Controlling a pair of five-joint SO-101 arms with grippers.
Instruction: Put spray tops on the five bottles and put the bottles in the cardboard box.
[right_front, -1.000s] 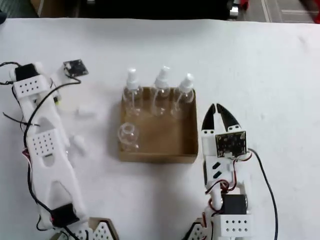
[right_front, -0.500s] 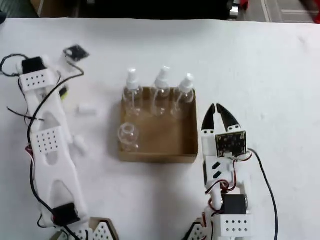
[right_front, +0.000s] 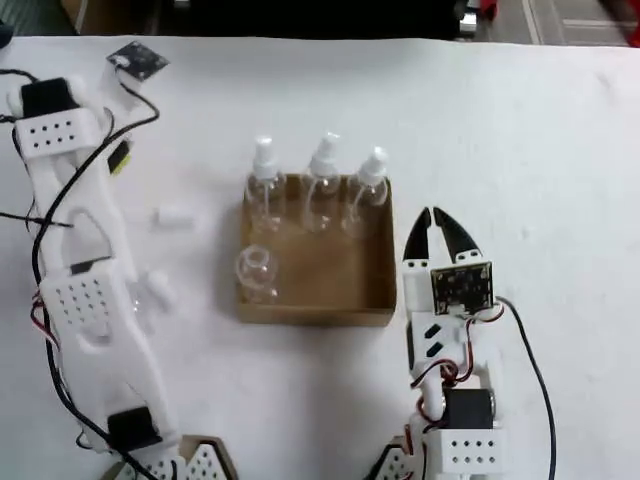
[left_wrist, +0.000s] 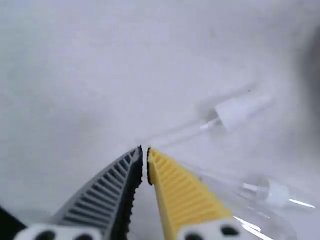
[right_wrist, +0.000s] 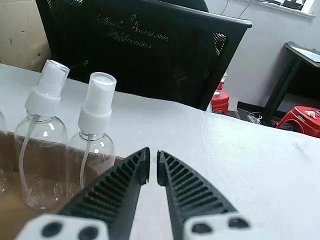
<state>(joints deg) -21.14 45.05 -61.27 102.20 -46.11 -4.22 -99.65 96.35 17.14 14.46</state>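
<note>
The cardboard box (right_front: 380, 255) sits mid-table. Three clear bottles with white spray tops (right_front: 323, 185) stand along its far wall, and one open bottle (right_front: 254, 272) without a top stands at its near left. Two loose spray tops (right_front: 175, 217) (right_front: 160, 287) lie on the table left of the box. My left gripper (left_wrist: 145, 150) is shut on nothing, hovering short of a loose spray top (left_wrist: 240, 110) and another (left_wrist: 277, 192). My right gripper (right_front: 437, 222) is slightly open and empty beside the box's right wall; in its own view the right gripper (right_wrist: 152, 160) faces two capped bottles (right_wrist: 95, 145).
The left arm (right_front: 85, 290) stretches along the table's left side, over something clear that I cannot make out. White table (right_front: 530, 150) lies open to the right and beyond the box. A black chair (right_wrist: 150, 50) stands past the far edge.
The left arm's wrist has swung away from the loose spray tops toward the table's far left corner. The right arm and the box contents have not moved.
</note>
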